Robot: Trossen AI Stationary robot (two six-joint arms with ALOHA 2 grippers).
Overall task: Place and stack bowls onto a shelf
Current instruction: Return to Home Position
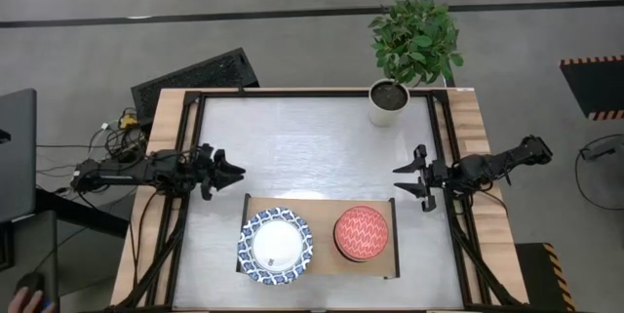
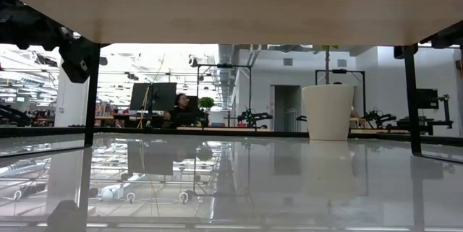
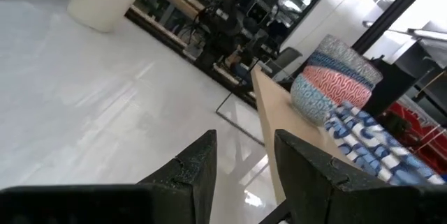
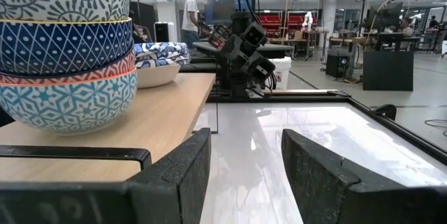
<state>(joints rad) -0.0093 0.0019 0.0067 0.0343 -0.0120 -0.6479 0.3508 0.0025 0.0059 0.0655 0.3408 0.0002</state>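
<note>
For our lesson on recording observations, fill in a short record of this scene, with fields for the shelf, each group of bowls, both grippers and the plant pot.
shelf: wooden board on the table, between the two arms
blue-and-white bowls: on the shelf's left part, white inside
smaller bowl stack: on the shelf's right part, red pattern seen from above
left gripper: open, empty, above the table, apart from the shelf
right gripper: open, empty, above the table, apart from the shelf
plant pot: white, at the table's far edge, off the shelf

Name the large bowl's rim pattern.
The large bowl has a blue-and-white patterned rim around a white inside; clearest in the high view.
</note>
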